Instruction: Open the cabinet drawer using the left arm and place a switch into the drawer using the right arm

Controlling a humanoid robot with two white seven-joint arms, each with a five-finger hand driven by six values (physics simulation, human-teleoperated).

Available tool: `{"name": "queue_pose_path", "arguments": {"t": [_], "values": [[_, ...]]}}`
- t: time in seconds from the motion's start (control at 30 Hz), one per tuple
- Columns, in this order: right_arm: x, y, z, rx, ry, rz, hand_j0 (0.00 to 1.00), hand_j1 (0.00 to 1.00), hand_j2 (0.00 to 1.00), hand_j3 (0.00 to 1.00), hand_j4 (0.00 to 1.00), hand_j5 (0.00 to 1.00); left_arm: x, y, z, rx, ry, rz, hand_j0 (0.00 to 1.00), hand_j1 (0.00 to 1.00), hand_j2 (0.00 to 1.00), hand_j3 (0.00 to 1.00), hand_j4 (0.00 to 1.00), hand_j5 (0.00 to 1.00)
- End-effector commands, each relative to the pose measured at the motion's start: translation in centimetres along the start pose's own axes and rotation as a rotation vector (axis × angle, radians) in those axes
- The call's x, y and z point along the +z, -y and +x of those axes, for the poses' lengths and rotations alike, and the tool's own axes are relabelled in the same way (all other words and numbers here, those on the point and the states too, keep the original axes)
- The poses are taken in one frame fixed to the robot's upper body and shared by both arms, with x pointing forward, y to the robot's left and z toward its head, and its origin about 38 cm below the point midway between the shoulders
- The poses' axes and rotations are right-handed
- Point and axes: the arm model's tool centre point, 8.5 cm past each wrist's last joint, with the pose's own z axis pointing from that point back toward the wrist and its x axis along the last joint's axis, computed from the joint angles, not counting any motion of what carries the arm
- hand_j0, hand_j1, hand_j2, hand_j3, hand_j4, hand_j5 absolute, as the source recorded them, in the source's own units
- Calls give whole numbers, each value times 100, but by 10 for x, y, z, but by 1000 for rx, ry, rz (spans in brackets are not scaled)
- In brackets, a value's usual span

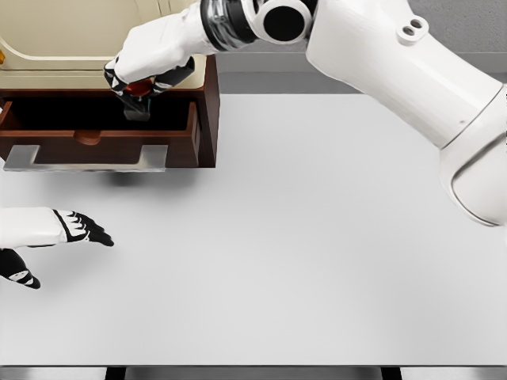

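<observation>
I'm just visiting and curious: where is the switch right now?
In the head view, upper left: the switch is gripped in the right hand, held just above the open drawer of the brown cabinet.

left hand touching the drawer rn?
Apart. The head view shows the left hand with fingers spread over bare white table, a clear strip of tabletop between it and the open brown wooden drawer.

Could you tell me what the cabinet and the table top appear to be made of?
Cabinet: looks like dark reddish-brown wood with a smooth finish, judging by colour alone; no grain shows in the render. Table top: plain pale grey, matte and even, possibly laminate or painted board.
</observation>
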Motion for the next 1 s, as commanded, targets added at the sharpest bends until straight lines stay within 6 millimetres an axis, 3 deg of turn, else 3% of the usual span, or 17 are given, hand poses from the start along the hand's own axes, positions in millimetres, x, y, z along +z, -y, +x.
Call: {"name": "queue_pose_path", "arguments": {"t": [0.0, 0.17, 0.23, 0.27, 0.5, 0.53, 0.6, 0.63, 0.7, 0.73, 0.8, 0.87, 0.9, 0.97], "values": [[-1, -1, -3, -15, -9, -1, 34, 34, 34, 34, 34, 34, 1, -1, 0, 5, 0, 3, 100, 100, 100, 100, 100, 100], [-10, -2, -3, -25, -9, 9, 38, 38, 38, 38, 38, 38, 1, -1, 0, 5, 0, 3, 100, 100, 100, 100, 100, 100], [-10, -5, -6, 0, -31, 34, 64, 64, 64, 64, 64, 64, 1, -1, 0, 5, 0, 3, 100, 100, 100, 100, 100, 100], [-10, -6, -6, 17, -41, 46, 100, 100, 100, 100, 100, 100, 1, -1, 0, 5, 0, 3, 100, 100, 100, 100, 100, 100], [-17, 19, 31, 109, 61, -3, 100, 100, 100, 100, 100, 100, 1, -1, 0, 5, 0, 3, 100, 100, 100, 100, 100, 100], [-17, 26, 48, 150, 102, -18, 100, 100, 100, 100, 100, 100, 1, -1, 0, 5, -2, 3, 100, 100, 100, 100, 100, 100], [37, 25, 84, 273, 168, -90, 100, 100, 100, 100, 100, 100, 3, -1, -1, 4, -7, 0, 100, 100, 100, 100, 100, 100], [93, 13, 84, 296, 121, -132, 100, 100, 100, 100, 100, 100, 3, -1, -1, 4, -7, 0, 100, 100, 100, 100, 100, 100], [218, -36, 43, 140, -127, -214, 100, 100, 100, 100, 100, 100, 3, -1, -1, 4, -7, 0, 100, 100, 100, 100, 100, 100], [276, -65, 33, 44, -243, -252, 100, 100, 100, 100, 100, 100, 3, -1, -1, 4, -7, 0, 100, 100, 100, 100, 100, 100], [345, -121, 30, -92, -410, -234, 100, 100, 100, 100, 100, 100, 4, -1, -1, 4, -8, -1, 100, 100, 100, 100, 100, 100], [341, -203, 34, -286, -431, -139, 100, 100, 100, 100, 100, 100, 4, -1, -1, 4, -8, -1, 100, 100, 100, 100, 100, 100], [331, -234, 41, -351, -418, -99, 100, 100, 100, 100, 100, 100, 5, -1, -1, 3, -12, -3, 100, 100, 100, 100, 100, 100], [323, -269, 49, -402, -422, -25, 100, 100, 100, 100, 100, 100, 5, -1, -1, 3, -12, -3, 100, 100, 100, 100, 100, 100]]}}
